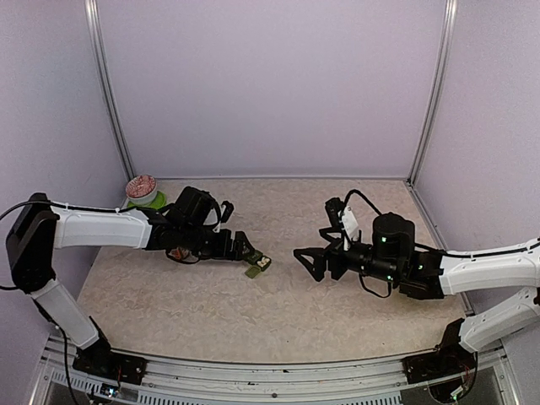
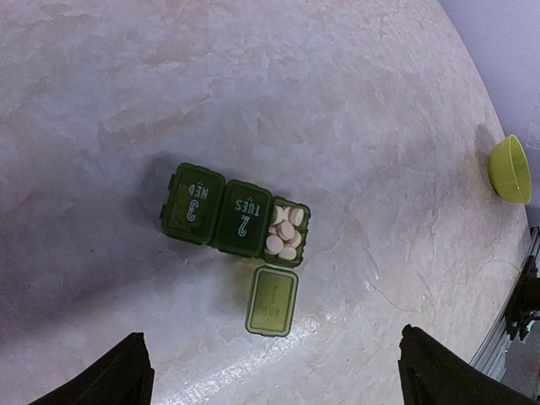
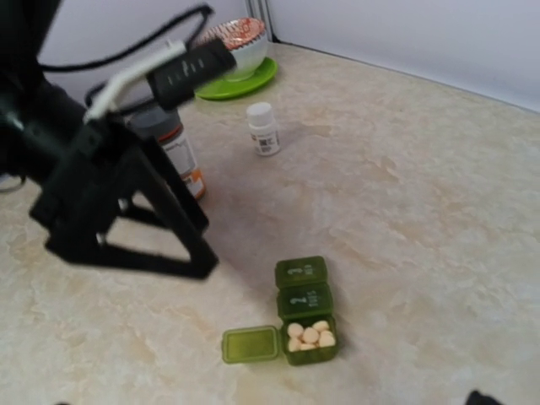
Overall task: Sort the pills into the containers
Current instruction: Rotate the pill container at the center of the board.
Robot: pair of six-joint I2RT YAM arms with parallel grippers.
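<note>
The containers point(image 2: 221, 216) are a dark green strip of three joined compartments lying on the table. Two lids are down; the end compartment is open, its lid point(image 2: 272, 300) flipped flat beside it. Several pale round pills point(image 2: 284, 232) fill that open compartment. My left gripper point(image 2: 274, 381) hovers above the strip, open, with nothing between its fingers point(image 2: 114, 377). In the top view the strip point(image 1: 259, 266) lies just past the left gripper point(image 1: 245, 251). My right gripper point(image 1: 306, 261) stands open to the right of it, apart from it. The right wrist view shows the strip point(image 3: 302, 291) and its pills point(image 3: 310, 335).
A white pill bottle point(image 3: 264, 128) and an orange-labelled bottle point(image 3: 175, 150) stand behind the left gripper. A red-patterned bowl point(image 1: 141, 186) sits on a green plate point(image 1: 157, 202) at the back left corner. A lime-green bowl point(image 2: 510, 169) lies near the table edge.
</note>
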